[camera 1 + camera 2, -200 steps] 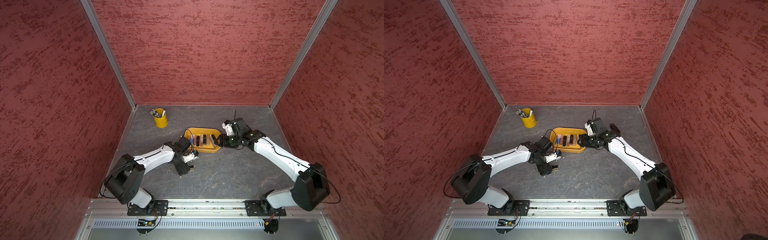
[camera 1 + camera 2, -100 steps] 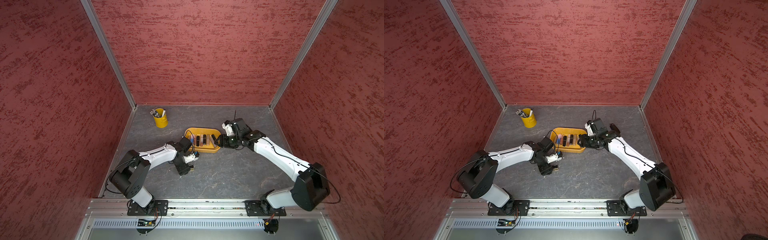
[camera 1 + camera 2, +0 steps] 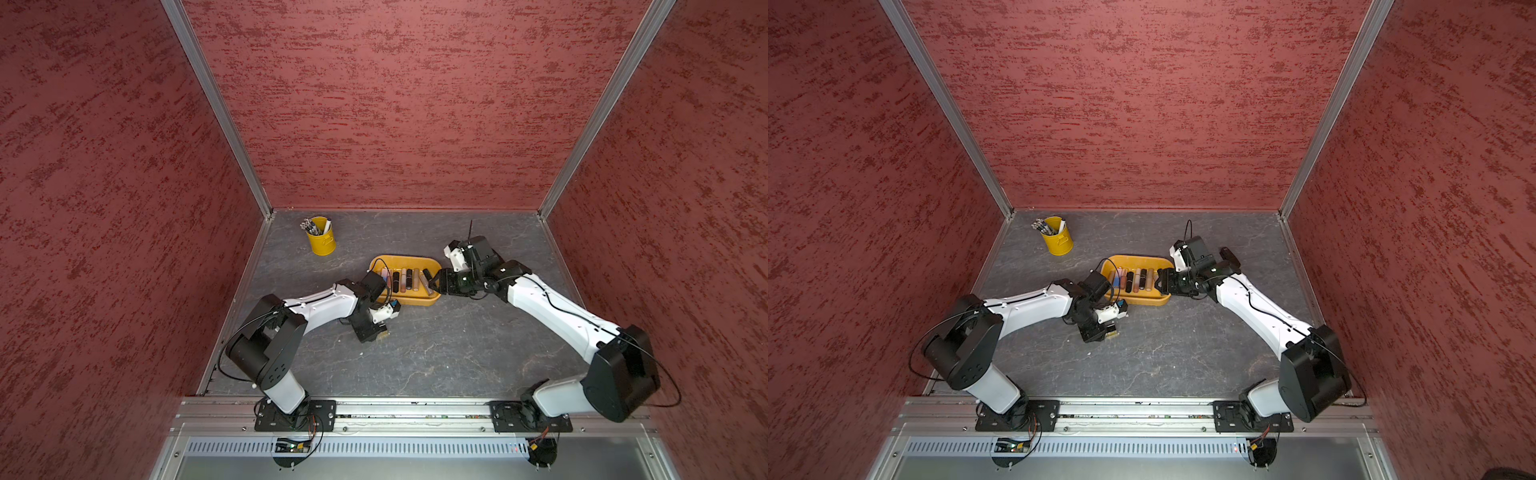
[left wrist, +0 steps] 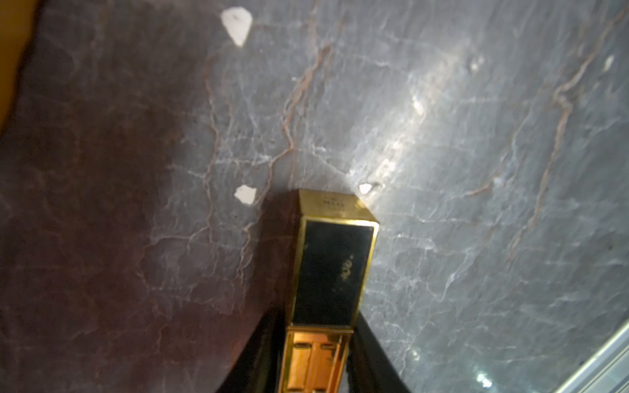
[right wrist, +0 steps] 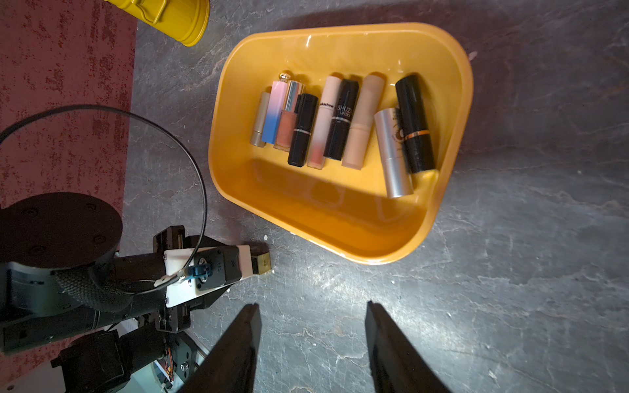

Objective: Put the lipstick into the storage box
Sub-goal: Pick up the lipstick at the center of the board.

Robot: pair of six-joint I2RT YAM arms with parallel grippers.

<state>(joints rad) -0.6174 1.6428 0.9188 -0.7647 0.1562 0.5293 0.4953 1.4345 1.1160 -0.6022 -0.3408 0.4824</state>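
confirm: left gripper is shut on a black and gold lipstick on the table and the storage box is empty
Not quite: the storage box is not empty; the right wrist view shows lipsticks lying in it. The left gripper is shut on the black and gold lipstick on the table.

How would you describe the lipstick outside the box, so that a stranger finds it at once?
On the grey table, find the orange box in the middle. Just off its near edge, in the left gripper, is one lipstick. It is square-sided, black with gold edges, and the only one outside the box, where the tubes are mostly round.
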